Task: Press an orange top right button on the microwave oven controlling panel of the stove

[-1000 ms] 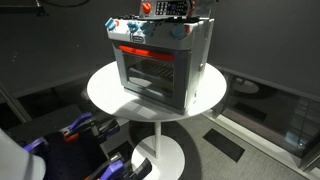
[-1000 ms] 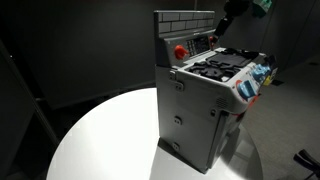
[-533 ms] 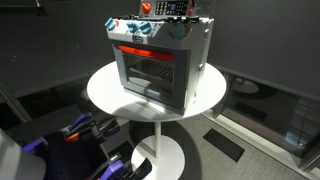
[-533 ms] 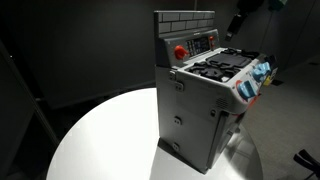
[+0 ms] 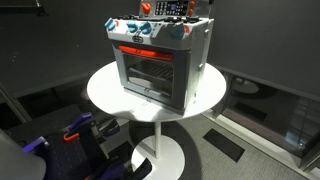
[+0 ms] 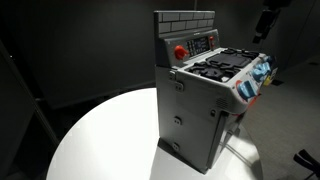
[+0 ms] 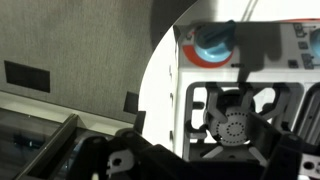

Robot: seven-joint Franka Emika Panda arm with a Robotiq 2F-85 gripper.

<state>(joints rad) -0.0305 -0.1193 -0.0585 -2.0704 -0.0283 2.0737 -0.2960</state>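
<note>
End effector [image 6: 267, 20]: I am seeing it hanging high beside the stove [image 6: 205, 95], apart from it, touching nothing; I cannot tell whether its jaws are apart or together. Stove: standing upright on the round white worktop [image 6: 90, 140]. Room: dark walls and grey floor [image 5: 260, 140] surrounding.

A: What stands in the way above the stove [image 6: 200, 110]?
B: Only its own brick-patterned back wall [image 6: 185, 22], upright at the rear of the top. Over the burners [image 6: 222, 66] the air is open.
A: And beside it?
B: Open counter [image 6: 100, 140] runs along the stove's side. The pincer [image 6: 264, 28] hangs high over the stove's front edge, well apart.
</note>
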